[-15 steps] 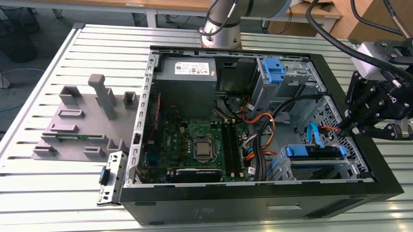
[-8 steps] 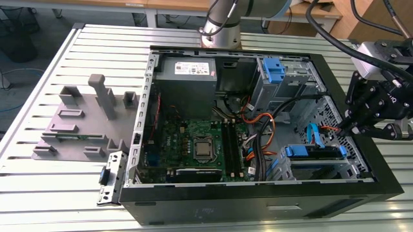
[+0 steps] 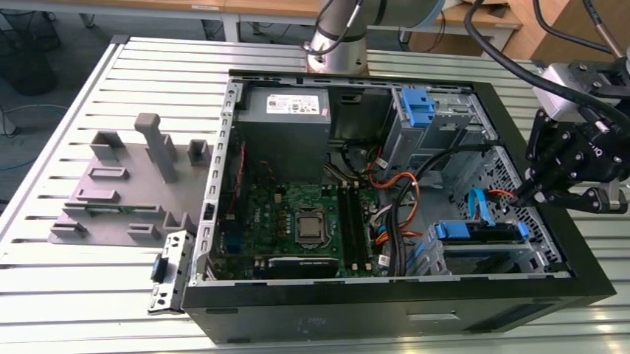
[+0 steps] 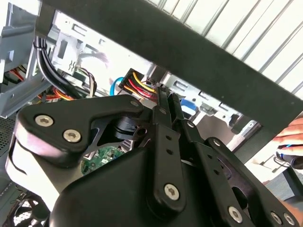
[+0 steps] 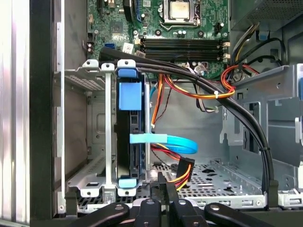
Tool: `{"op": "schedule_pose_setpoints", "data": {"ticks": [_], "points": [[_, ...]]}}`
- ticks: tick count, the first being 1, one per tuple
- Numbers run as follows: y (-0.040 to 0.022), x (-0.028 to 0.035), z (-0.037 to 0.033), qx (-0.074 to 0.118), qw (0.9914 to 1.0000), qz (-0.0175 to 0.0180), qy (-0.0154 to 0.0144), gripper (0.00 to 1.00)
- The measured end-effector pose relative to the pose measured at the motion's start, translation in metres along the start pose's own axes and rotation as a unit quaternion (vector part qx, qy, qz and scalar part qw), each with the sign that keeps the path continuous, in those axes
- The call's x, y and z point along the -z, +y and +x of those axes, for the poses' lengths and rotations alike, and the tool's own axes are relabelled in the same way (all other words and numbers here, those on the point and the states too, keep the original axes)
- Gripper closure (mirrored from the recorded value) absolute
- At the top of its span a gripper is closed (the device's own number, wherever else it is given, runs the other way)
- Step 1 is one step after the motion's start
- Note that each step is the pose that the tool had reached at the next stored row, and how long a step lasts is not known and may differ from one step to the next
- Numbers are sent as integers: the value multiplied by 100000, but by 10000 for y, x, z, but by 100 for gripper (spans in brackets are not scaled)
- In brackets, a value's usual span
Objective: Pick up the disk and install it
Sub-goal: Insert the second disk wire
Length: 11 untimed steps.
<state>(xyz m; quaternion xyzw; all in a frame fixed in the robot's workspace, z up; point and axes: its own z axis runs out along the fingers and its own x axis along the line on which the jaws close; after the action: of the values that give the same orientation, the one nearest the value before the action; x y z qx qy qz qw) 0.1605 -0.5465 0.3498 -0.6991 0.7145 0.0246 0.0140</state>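
The disk (image 3: 479,232) sits in the metal drive cage (image 3: 492,262) at the near corner of the open computer case, toward the exterior view's right. Its blue side rails show. In the first wrist view the disk (image 5: 128,142) stands on edge between the cage's bars, with a blue flat cable (image 5: 165,140) reaching it. My gripper (image 3: 527,195) hangs over the case's wall on that side, just above and beside the cage. Its fingers (image 5: 163,184) are pressed together with nothing between them. In the second wrist view the gripper (image 4: 165,101) points into the case.
A grey power-supply box (image 3: 285,107) sits at the case's far end, the green motherboard (image 3: 295,214) in the middle. Black and coloured cable bundles (image 5: 222,90) cross the bay. A grey fixture plate (image 3: 128,184) lies outside the case. A person's hand (image 4: 291,137) is beyond the case.
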Motion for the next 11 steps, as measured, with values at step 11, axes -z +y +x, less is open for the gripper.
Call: {"op": "schedule_pose_setpoints", "data": {"ticks": [11], "points": [[132, 2, 165, 19, 99999, 515, -153, 84]]}}
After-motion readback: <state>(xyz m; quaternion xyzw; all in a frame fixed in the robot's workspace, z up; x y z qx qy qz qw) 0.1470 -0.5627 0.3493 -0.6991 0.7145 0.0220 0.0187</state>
